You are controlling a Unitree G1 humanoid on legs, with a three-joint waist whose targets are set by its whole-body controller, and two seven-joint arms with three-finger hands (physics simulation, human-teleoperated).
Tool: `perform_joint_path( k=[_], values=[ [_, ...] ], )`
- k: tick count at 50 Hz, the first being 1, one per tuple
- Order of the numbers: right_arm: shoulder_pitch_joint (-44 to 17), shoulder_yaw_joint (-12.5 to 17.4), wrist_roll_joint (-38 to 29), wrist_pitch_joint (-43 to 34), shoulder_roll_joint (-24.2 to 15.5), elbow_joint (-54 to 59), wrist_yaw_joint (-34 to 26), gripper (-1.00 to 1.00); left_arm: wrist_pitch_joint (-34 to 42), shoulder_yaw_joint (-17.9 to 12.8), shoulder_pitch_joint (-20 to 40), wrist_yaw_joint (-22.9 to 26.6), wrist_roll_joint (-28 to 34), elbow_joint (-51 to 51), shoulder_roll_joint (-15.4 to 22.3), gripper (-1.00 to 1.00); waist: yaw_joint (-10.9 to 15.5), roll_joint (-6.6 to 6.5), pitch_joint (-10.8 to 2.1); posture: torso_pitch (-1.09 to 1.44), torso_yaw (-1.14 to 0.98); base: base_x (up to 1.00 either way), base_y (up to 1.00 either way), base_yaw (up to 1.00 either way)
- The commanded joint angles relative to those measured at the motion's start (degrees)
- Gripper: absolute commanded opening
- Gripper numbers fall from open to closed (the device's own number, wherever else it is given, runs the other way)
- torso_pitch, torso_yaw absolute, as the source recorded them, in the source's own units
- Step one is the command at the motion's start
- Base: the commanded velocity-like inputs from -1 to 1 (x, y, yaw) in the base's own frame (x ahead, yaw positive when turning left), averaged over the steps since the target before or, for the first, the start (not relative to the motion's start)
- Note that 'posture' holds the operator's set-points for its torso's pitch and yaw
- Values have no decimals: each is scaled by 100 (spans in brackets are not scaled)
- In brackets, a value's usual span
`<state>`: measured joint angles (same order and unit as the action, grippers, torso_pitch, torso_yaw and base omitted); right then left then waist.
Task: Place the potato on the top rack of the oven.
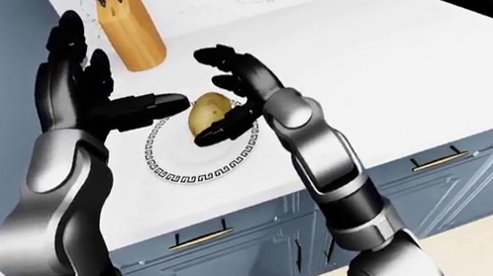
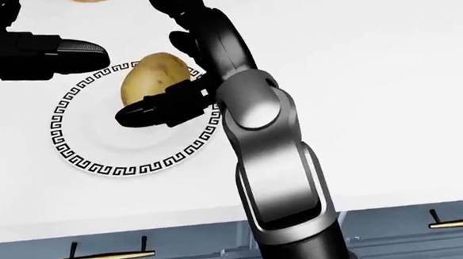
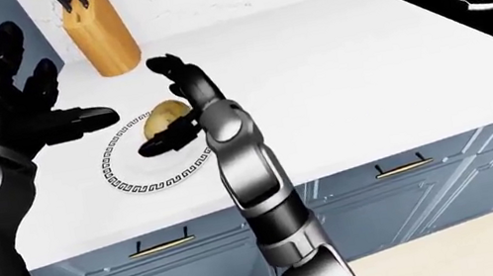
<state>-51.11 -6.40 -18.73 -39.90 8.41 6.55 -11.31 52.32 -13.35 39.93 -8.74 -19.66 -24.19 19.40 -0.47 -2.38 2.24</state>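
The potato (image 2: 156, 77) sits on the patterned plate (image 2: 87, 152) on the white counter (image 2: 377, 83), toward the plate's upper right rim in the head view, and your right hand (image 2: 179, 67) is wrapped loosely about it: thumb low on the near side, the other fingers spread wide above, nothing gripped yet. Your left hand (image 1: 84, 97) hovers open just to the plate's left, fingers splayed, holding nothing. Close the right fingers down over the top so the potato is pinched across its middle, not its tapered end; it looks round and likely to roll. Squeeze before you lift, and keep clear of the knife block (image 1: 130, 29) nearby.
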Motion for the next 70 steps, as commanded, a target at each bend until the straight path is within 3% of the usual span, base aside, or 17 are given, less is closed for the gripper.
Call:
perform_joint_path(
  k=[1, 52, 57, 59, 70],
  values=[
    [-192, -7, -30, 198, 17, -209, 42, 62, -162, -62, 163, -6, 11, -161, 67, 100, -2, -31, -159, 0, 0, 0, 0, 0],
    [-434, 93, -79, 990, -5, 1056, 250, 61, -202, -45, 171, 4, 35, -93, 53, 100, -7, -36, -168, 0, 0, 0, 0, 0],
    [-420, 80, -76, 1025, 19, 1073, 274, 57, -172, -58, 188, -3, 21, -106, 61, 100, -7, -36, -167, 0, 0, 0, 0, 0],
    [-415, 72, -85, 984, 34, 1019, 279, 46, -190, -53, 158, -5, 21, -123, 51, 100, -7, -37, -167, 0, 0, 0, 0, 0],
    [-367, 12, -230, 1091, 49, 1083, 269, 48, -198, -55, 133, -7, 18, -141, 50, 100, -9, -37, -175, 0, 0, 0, 0, 0]
  ],
)
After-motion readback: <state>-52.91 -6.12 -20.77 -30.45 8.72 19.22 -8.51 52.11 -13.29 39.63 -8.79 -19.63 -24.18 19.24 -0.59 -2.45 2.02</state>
